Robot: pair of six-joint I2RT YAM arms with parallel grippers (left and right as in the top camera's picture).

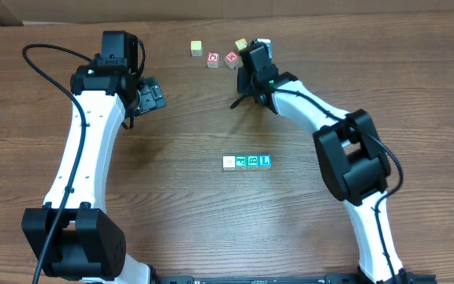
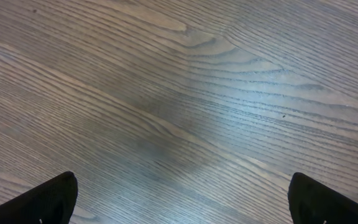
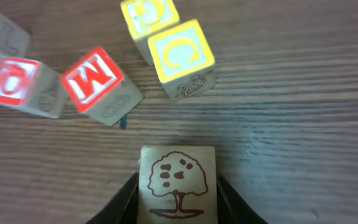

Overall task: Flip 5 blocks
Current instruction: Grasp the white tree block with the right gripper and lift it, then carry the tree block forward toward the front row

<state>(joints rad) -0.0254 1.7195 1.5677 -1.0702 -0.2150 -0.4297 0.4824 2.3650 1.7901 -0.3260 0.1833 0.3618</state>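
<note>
Tree-printed block pinched in right claw, left claw spread wide above table

The left arm stretches from the near left edge up to the far left. The left gripper hangs with its jaws spread wide. The right arm bends at the elbow and reaches far and leftward. The right gripper sits low, fingers pressed against both sides of a block.
</note>
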